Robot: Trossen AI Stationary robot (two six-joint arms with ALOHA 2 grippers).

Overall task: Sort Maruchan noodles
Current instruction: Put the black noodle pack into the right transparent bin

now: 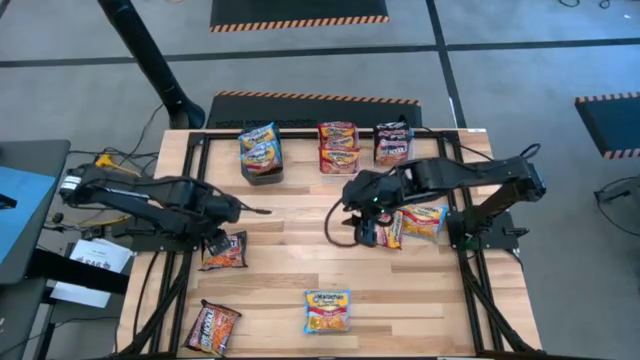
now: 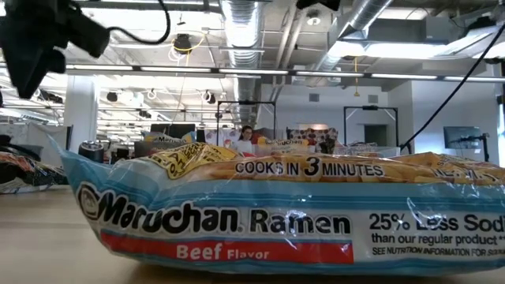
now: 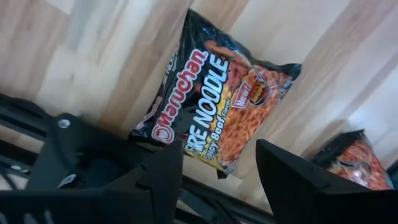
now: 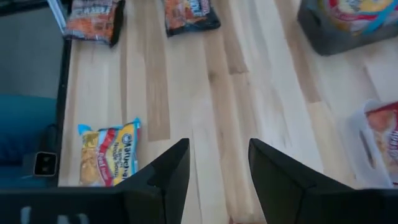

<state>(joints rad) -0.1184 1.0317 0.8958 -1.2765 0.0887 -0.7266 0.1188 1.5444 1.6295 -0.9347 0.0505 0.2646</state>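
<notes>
**Both grippers spread and empty over the wooden table**

Open room first: the table shows a broad bare stretch of planks through its middle, between the two arms; at the 12 o'clock edge three stacks stand in a row, a light blue and yellow stack on a dark bin, a red and orange stack, and a black and red stack; the black frame rails run down both sides.

The left arm reaches in from 9 o'clock, bent low; the left gripper hangs just above a black and red packet, fingers spread wide and holding nothing; that packet lies flat with its printed face up, "Maruchan" and "Beef Flavor" readable.

The right arm folds in from 3 o'clock; the right gripper points down at bare wood, fingers well apart and empty; loose packets lie just beside it toward 3 o'clock.

Along the 6 o'clock edge: a blue and yellow packet near centre; another black and red packet toward 7 o'clock.
</notes>
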